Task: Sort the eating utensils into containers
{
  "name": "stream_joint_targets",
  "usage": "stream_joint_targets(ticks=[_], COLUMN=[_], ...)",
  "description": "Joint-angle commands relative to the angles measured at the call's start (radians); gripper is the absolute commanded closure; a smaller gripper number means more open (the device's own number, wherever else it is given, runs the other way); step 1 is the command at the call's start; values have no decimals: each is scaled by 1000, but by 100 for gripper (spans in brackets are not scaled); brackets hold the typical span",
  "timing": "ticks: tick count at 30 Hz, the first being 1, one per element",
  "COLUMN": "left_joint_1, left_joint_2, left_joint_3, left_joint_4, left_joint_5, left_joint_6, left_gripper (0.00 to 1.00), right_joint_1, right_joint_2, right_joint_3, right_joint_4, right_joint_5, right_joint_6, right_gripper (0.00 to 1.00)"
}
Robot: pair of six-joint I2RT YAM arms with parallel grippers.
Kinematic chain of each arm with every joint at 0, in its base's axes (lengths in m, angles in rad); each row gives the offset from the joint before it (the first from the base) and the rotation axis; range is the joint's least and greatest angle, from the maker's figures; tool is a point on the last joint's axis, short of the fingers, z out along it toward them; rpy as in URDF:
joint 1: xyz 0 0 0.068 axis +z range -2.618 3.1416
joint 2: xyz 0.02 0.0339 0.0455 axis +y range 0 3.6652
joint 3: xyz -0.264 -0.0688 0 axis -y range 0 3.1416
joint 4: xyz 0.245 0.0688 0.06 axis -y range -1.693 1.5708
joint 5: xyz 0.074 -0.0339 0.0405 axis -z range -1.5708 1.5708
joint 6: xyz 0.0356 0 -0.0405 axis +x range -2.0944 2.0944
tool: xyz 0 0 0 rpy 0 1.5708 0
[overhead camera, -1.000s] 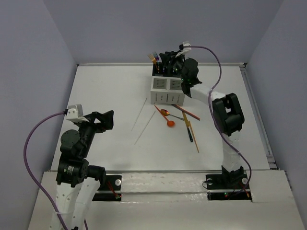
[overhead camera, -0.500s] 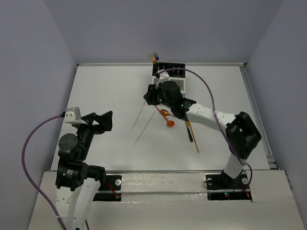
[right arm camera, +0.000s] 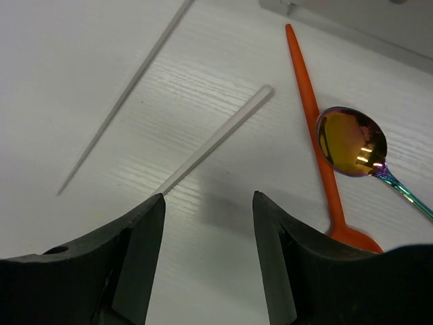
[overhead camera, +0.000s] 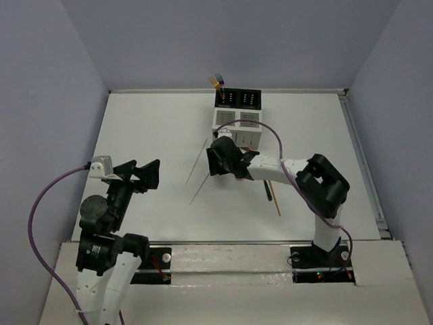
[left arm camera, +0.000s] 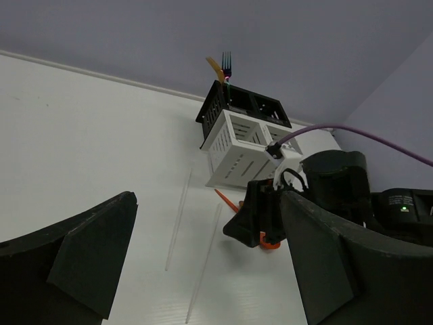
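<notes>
**Lined up for a white stick**

Right black two-finger gripper [right arm camera: 208, 200] held low, jaws parted and empty, just above thin white tapered stick [right arm camera: 218, 137], seemingly for a pinch. Slim orange plastic spoon [right arm camera: 310, 101] alongside; slotted white-and-black caddy [overhead camera: 230, 122] just beyond.

Bright even light, faint soft shadows, warm glare on iridescent metal spoon bowl [right arm camera: 352, 143] beyond black right gripper [right arm camera: 208, 198]
</notes>
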Motion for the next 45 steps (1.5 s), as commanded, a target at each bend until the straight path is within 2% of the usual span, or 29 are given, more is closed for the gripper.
stream_joint_targets(ticks=[1, 11, 15, 16, 19, 24, 27, 34, 38, 41, 42, 43, 45], left_joint_1=[-10, -19, -19, -19, -19, -19, -19, -19, -19, -19, -19, -19, -19], left_joint_2=[-18, -25, -24, -25, -25, -25, -27, -24, -21, -19, -19, -18, -16], left_joint_3=[6, 6, 7, 7, 7, 9, 9, 9, 9, 9, 9, 9, 9], left_joint_4=[49, 47, 47, 47, 45, 44, 44, 47, 47, 45, 47, 47, 47], left_joint_5=[1, 1, -3, -5, -5, -3, -5, -5, -5, -3, -3, -3, 0], left_joint_6=[7, 7, 7, 7, 7, 7, 6, 6, 4, 6, 6, 6, 6], left_gripper=[1, 1, 1, 1, 1, 1, 1, 1, 1, 1, 1, 1, 1], right_joint_1=[16, 16, 16, 16, 25, 25, 25, 34, 34, 34, 34, 34, 34], right_joint_2=[74, 209, 244, 253, 260, 267, 267, 318, 359, 395, 398, 396, 390], right_joint_3=[87, 193, 226, 230, 243, 271, 282, 331, 364, 400, 401, 395, 386], right_joint_4=[-34, -65, -103, -117, -151, -238, -279, -374, -395, -427, -427, -418, -410], right_joint_5=[14, -4, 5, 10, 25, 34, 28, -16, -29, -36, -39, -43, -46], right_joint_6=[42, 47, 36, 30, -7, -77, -125, -220, -240, -243, -240, -236, -234], right_gripper=[40, 41, 52, 59, 70, 76, 77, 64, 64, 68, 72, 80, 85])
